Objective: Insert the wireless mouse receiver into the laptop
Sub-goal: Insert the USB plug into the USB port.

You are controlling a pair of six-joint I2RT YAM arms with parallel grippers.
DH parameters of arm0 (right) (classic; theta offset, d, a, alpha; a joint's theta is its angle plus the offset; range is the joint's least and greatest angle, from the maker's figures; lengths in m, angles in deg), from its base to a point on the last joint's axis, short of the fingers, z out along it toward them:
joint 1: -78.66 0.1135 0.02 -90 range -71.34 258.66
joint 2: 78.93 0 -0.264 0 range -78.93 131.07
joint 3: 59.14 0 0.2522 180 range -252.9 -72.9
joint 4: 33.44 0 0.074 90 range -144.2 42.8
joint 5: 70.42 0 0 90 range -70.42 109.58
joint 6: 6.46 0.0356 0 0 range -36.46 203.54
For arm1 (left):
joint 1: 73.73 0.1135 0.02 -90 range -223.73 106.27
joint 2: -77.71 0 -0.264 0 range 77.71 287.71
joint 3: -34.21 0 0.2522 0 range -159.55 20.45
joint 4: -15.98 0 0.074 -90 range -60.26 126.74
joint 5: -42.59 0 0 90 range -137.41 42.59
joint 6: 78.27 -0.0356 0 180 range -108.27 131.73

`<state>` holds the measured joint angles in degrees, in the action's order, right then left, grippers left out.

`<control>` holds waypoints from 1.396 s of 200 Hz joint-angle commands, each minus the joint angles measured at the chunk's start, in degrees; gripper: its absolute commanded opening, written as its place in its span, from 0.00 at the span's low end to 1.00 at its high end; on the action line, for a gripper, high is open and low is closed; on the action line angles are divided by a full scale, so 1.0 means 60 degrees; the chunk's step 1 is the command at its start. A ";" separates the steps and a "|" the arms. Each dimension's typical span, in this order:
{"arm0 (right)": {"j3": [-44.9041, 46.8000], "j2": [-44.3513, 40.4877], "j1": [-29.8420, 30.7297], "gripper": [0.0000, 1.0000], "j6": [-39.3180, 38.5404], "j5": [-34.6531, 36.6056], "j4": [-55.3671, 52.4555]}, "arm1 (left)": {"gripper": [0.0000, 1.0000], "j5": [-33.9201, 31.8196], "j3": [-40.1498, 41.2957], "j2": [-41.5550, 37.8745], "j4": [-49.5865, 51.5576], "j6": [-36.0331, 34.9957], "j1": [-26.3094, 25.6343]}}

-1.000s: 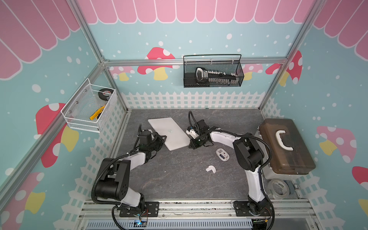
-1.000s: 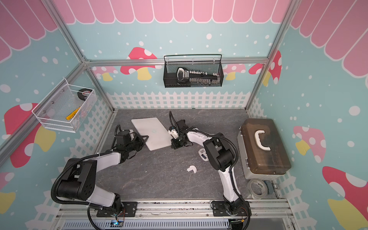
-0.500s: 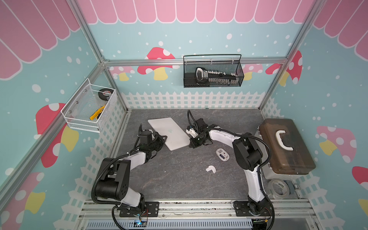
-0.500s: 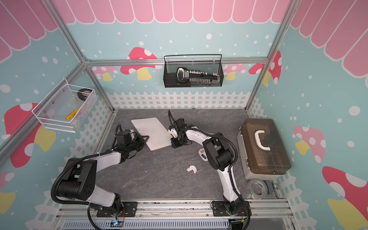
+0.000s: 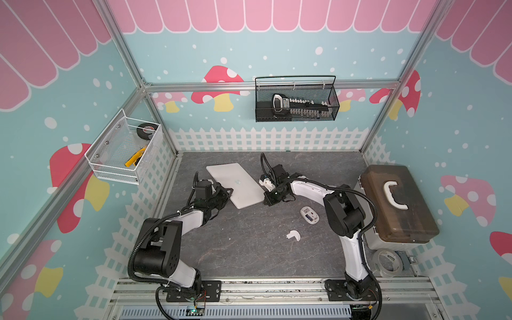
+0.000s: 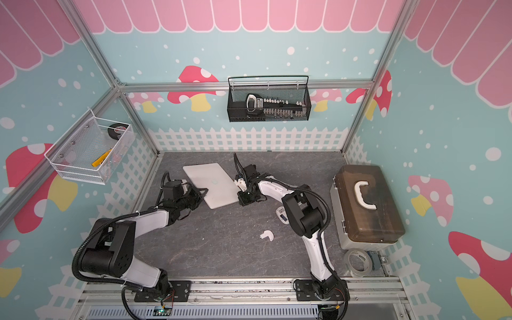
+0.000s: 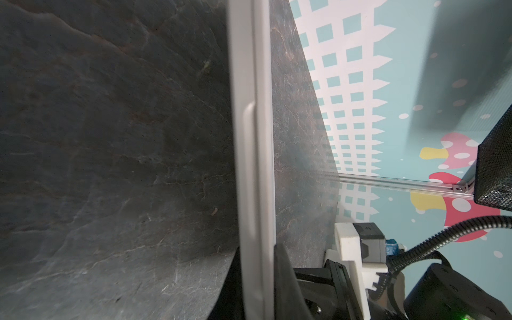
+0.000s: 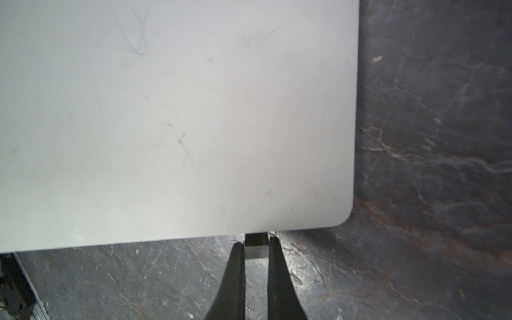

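The silver-white laptop point(image 5: 235, 180) point(image 6: 212, 184) is closed, its left side held up off the dark table, toward the back left. My left gripper point(image 5: 228, 191) point(image 7: 257, 255) is shut on its left edge, and the thin edge of the laptop point(image 7: 253, 138) runs between the jaws. My right gripper point(image 5: 265, 197) point(image 8: 256, 243) is at the laptop's right edge, near the front corner. It is shut on the wireless mouse receiver point(image 8: 256, 250), a tiny whitish stub whose dark tip meets the side of the laptop point(image 8: 177, 119). The receiver is too small to make out in the top views.
A white mouse point(image 5: 309, 214) and a white curved cover piece point(image 5: 293, 235) lie on the table right of centre. A brown toolbox point(image 5: 399, 202) and a tape roll point(image 5: 388, 261) stand at the right. A black wire basket point(image 5: 296, 102) and a white basket point(image 5: 124, 149) hang on the walls.
My right gripper has edged slightly left, closer against the laptop's right edge, with the receiver in it. The left arm and laptop have stayed in place.
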<state>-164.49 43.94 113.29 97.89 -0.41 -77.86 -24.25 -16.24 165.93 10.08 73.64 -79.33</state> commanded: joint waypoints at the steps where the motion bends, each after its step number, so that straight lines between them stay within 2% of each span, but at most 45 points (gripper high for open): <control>1: -0.0281 0.0074 -0.0039 0.00 -0.0314 0.0707 0.0467 | 0.00 0.0255 -0.0243 0.0043 0.0111 -0.0783 -0.0093; 93: -0.0202 -0.0133 -0.0048 0.00 0.0077 0.0699 0.0991 | 0.00 0.0224 -0.0243 0.0020 0.0172 -0.0826 -0.0130; 166: -0.0039 -0.0343 -0.0047 0.00 -0.0135 0.0533 0.1123 | 0.00 0.0226 -0.0228 0.0014 0.0195 -0.0841 -0.0133; 279: -0.0173 -0.0340 -0.0058 0.00 -0.0229 0.1296 0.1450 | 0.00 0.0252 -0.0243 0.0025 0.0251 -0.0885 -0.0133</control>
<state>-163.90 43.90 113.64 97.80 2.43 -74.25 -24.67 -16.53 166.00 10.30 73.42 -79.38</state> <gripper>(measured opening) 0.089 0.116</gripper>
